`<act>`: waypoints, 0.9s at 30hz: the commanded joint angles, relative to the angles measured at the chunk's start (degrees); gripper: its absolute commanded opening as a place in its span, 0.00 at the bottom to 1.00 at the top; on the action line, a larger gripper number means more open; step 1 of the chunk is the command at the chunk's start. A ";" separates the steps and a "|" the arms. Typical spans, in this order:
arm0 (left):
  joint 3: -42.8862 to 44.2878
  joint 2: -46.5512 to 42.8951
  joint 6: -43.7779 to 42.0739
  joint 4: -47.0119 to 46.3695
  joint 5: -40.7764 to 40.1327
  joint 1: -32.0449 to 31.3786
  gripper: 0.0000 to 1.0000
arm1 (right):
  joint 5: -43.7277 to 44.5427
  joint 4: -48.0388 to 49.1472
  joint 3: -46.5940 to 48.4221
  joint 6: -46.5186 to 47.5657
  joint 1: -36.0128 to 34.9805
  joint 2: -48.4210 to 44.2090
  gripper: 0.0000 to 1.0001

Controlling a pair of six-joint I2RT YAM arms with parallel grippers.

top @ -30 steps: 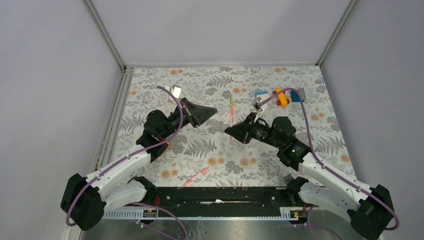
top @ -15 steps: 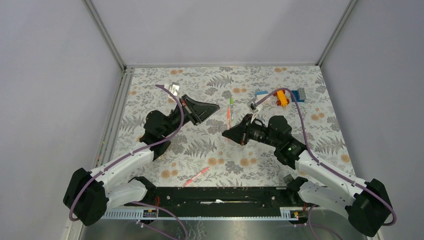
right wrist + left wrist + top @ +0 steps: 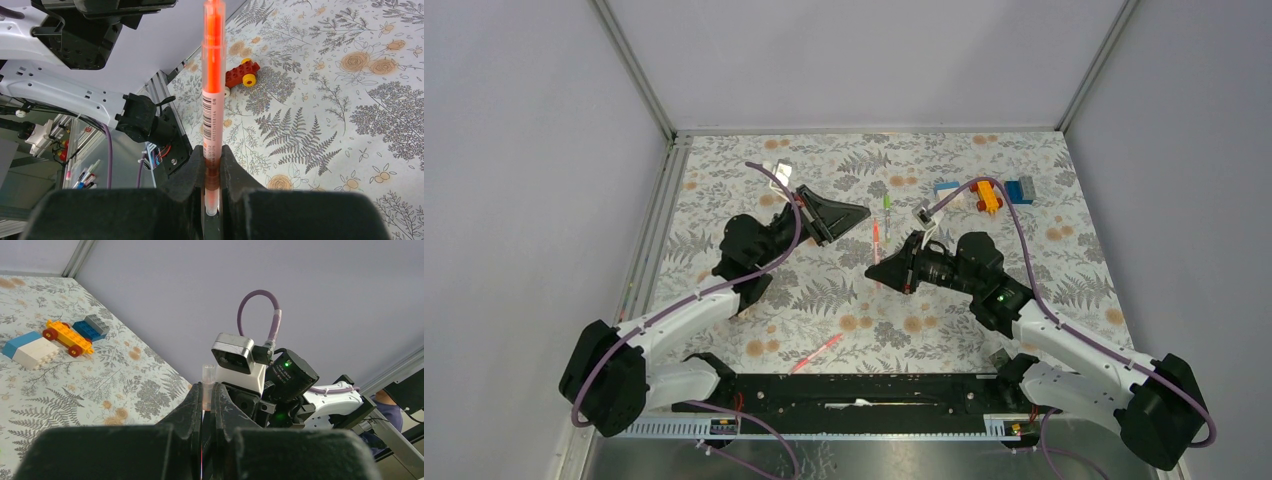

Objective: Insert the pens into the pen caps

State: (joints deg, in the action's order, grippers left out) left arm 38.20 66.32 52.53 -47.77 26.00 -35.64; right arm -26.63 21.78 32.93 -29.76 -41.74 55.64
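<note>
Orange pen (image 3: 213, 75) is clamped in the right gripper (image 3: 212, 150), over the middle of the counter (image 3: 824, 300). The left gripper (image 3: 207, 390) pinches a clear pen cap (image 3: 208, 374). Line up both axes first, then push slow and straight, no tilt.

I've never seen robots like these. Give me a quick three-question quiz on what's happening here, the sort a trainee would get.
1. True or false: the right claw grips an orange pen.
2. The left claw pinches: A a screw, B a small clear cap, C nothing?
3. Fill in: the toy blocks sit near the table's far ____ corner.
Key: 1 true; 2 B; 3 right.
</note>
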 commanded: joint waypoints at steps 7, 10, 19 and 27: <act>2.33 1.45 1.12 -5.78 1.80 0.18 0.00 | -1.44 1.21 3.27 2.20 -1.34 0.34 0.00; 2.69 1.91 1.24 -6.03 1.97 0.13 0.00 | -1.43 0.87 3.33 2.47 -1.51 0.35 0.00; 3.16 2.80 1.49 -6.11 2.00 -0.07 0.00 | -1.32 -0.04 3.52 2.96 -1.71 0.28 0.00; 3.16 2.85 1.34 -5.78 2.30 -0.30 0.00 | -0.06 -0.94 3.79 3.43 -1.76 -0.17 0.00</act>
State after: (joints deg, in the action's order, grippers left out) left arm 38.65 69.25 53.89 -49.84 26.87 -35.66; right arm -26.65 20.62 33.71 -27.73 -42.78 56.05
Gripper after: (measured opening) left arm 0.045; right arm 0.110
